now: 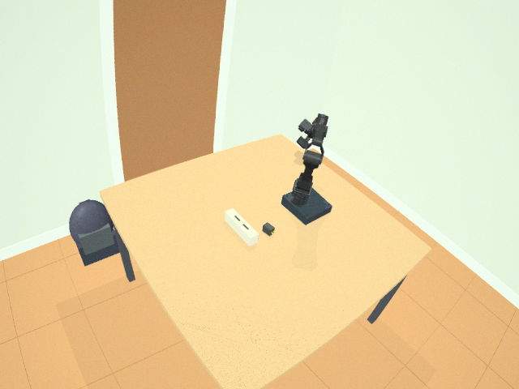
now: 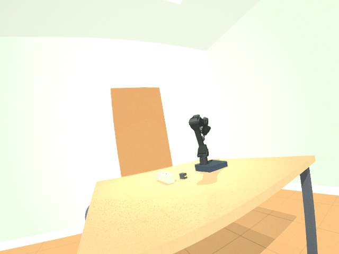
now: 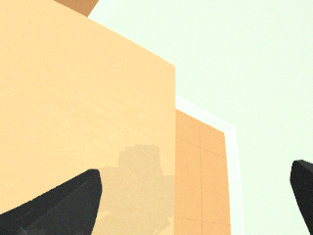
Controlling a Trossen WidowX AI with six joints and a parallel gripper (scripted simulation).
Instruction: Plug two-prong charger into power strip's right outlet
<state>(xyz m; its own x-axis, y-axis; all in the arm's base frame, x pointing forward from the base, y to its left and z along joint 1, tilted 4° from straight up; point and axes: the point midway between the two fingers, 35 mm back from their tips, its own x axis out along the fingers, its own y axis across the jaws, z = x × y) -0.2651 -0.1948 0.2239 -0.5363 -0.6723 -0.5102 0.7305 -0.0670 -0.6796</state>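
The white power strip [image 1: 240, 229] [image 2: 166, 178] lies on the table, with two dark outlet slots on its top. The small dark charger [image 1: 267, 228] [image 2: 182, 175] lies on the table beside the strip, on the side toward the arm's base, apart from it. Its yellow prongs [image 1: 272, 232] [image 2: 185, 176] point sideways, away from the strip. My gripper [image 1: 300, 134] [image 3: 199, 177] is open and empty, high above the far part of the table, well away from charger and strip. Neither shows in the wrist view.
The arm's dark base [image 1: 306, 210] [image 2: 211, 166] stands on the table [image 1: 217, 267] [image 2: 142, 213], near the charger. The wrist view shows the table's edge, with floor and a pale wall beyond. A dark rounded object [image 1: 90, 228] is beside the table's left edge.
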